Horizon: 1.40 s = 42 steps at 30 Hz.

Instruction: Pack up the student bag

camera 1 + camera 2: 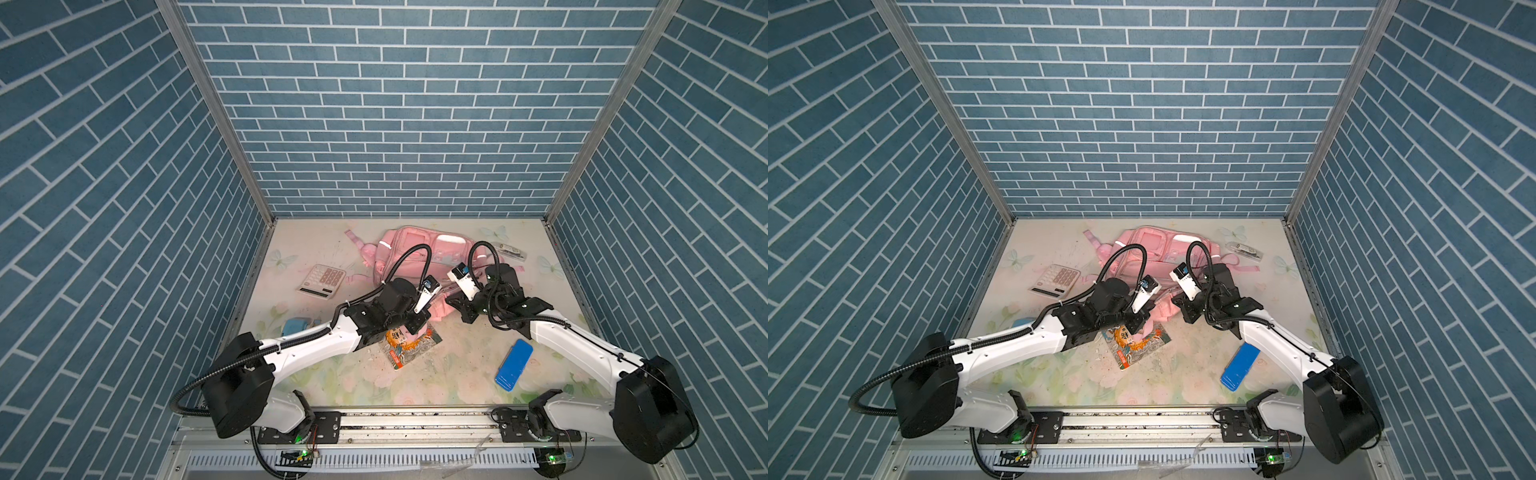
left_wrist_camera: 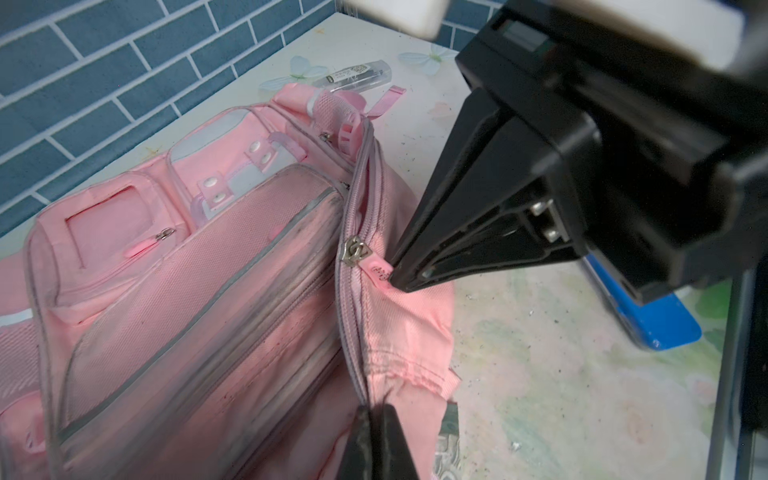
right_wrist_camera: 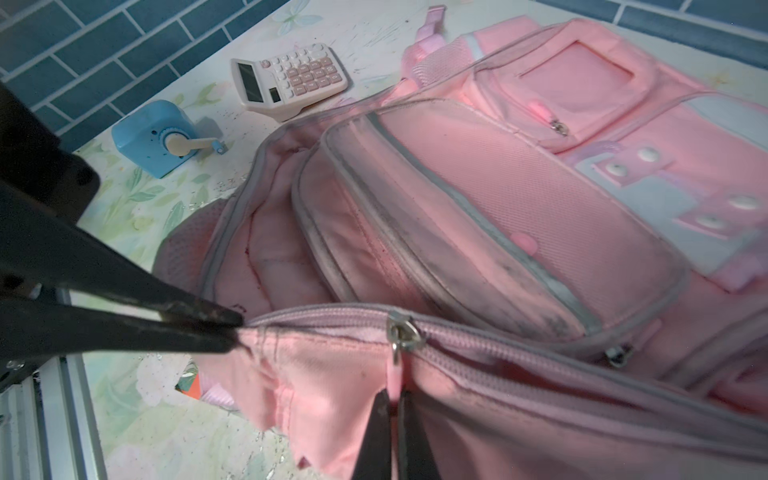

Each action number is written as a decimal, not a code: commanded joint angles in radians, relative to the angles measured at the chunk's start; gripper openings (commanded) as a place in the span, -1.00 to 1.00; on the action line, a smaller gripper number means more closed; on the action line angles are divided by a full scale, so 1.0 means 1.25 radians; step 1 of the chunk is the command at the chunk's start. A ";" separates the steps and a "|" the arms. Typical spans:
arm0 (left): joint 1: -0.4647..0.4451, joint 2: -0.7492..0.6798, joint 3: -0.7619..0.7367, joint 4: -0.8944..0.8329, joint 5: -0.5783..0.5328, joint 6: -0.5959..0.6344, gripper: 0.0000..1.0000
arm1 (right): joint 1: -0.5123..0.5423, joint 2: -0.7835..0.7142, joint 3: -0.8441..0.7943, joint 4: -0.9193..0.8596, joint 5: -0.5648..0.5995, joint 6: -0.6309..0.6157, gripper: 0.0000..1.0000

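Gripping at two spots: left claw (image 2: 376, 411) clenched on the fabric lip of the student bag (image 1: 409, 249), right claw (image 3: 394, 401) clenched on the pink zipper pull (image 3: 395, 370) close by. Risks, judged: pull could slip from the narrow pinch if drawn off the zipper line; slack fabric could snag in the slider (image 3: 401, 332); left wrist, well above the picture book (image 1: 409, 351), could drag it if lowered. Bag lies flat, centre to upper part of the surface (image 1: 457, 374) in both top views. Room: bare strip along the lower edge; blue pencil case (image 1: 514, 365) lower right, near the right arm; sharpener (image 3: 160, 139) and calculator (image 1: 322, 280) at left; pen pack (image 1: 513, 251) upper right, just beside the bag; back wall (image 1: 395, 166) close behind.
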 commanded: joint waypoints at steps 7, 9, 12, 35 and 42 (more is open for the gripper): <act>-0.033 0.044 0.098 0.099 0.032 -0.077 -0.70 | 0.001 -0.102 -0.050 0.019 -0.094 -0.005 -1.00; -0.027 0.013 0.069 0.096 0.036 -0.039 -0.24 | 0.001 -0.128 -0.088 0.047 -0.065 0.012 -1.00; 0.011 -0.038 0.038 0.058 0.078 0.017 -0.05 | -0.001 -0.157 -0.123 0.078 -0.033 0.019 -1.00; 0.164 0.266 0.281 -0.276 0.214 0.474 0.22 | -0.004 -0.117 -0.124 0.056 -0.009 -0.013 -1.00; 0.132 0.351 0.322 -0.238 0.070 0.430 0.22 | -0.004 -0.101 -0.117 0.052 -0.008 -0.013 -1.00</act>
